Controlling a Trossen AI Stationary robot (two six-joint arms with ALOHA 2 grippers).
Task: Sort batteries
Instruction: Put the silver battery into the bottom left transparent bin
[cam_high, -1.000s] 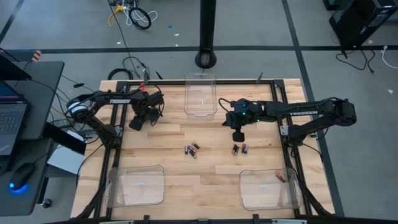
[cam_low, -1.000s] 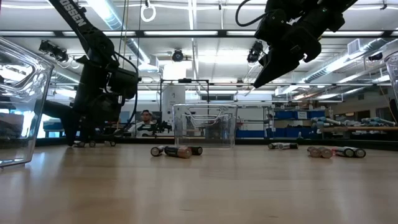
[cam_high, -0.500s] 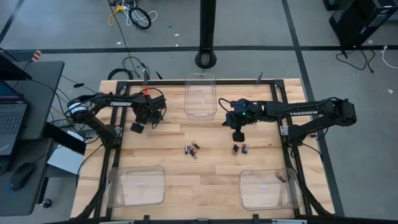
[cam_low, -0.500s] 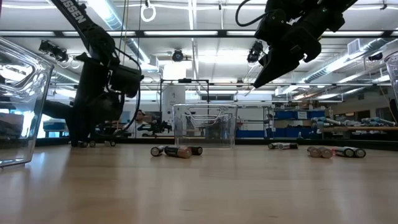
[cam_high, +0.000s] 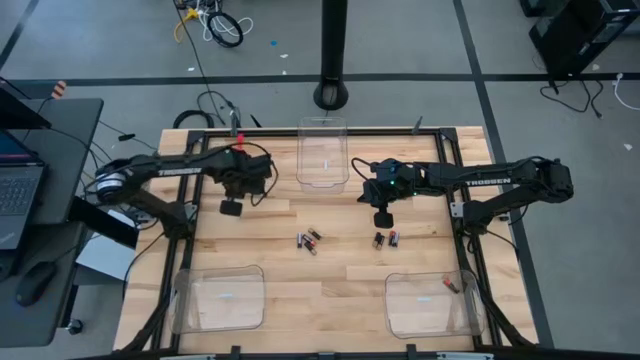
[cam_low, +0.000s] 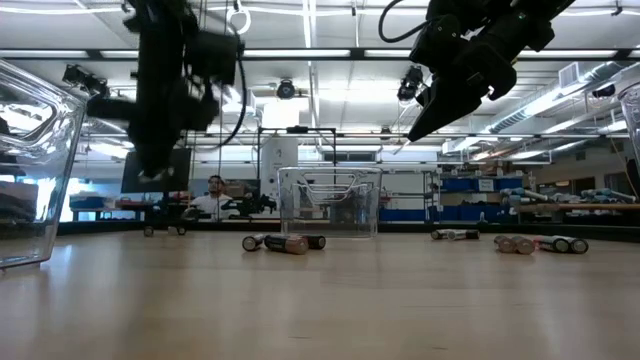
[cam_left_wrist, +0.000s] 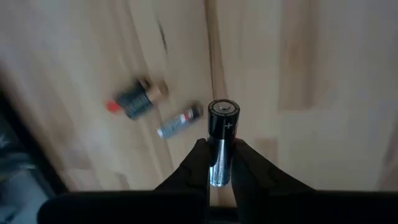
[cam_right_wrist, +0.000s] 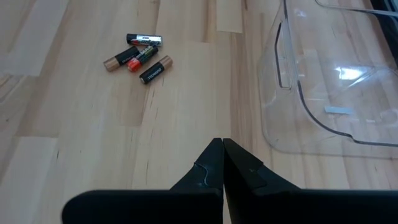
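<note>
My left gripper (cam_high: 232, 208) hangs over the table's far left part, shut on one black-and-silver battery (cam_left_wrist: 222, 134). Loose batteries lie in two clusters on the wood, one near the middle (cam_high: 309, 240) and one to its right (cam_high: 386, 239). They also show in the low view (cam_low: 285, 243), and the middle one in the right wrist view (cam_right_wrist: 140, 57). Three blurred batteries (cam_left_wrist: 155, 112) lie on the table beyond the held battery. My right gripper (cam_high: 383, 217) hovers shut beyond and left of the right cluster, with nothing in it (cam_right_wrist: 222, 144). My left gripper pinches the battery's silvery half (cam_left_wrist: 217, 169) between its two fingers (cam_left_wrist: 198, 165). The fingers point steeply down and the battery lies along them. Its black end (cam_left_wrist: 222, 111) sticks out past the fingertips toward the table. The battery is lifted clear of the wood.
Three clear bins stand on the table: one at the far middle (cam_high: 322, 152), one at the near left (cam_high: 220, 298), and one at the near right (cam_high: 430, 303) with a battery (cam_high: 451, 285) in it. A person sits in the room behind (cam_low: 212, 190).
My left gripper has risen well above the table and moved from the far left toward the table's middle, rolling its wrist as it went. My right gripper has kept still.
</note>
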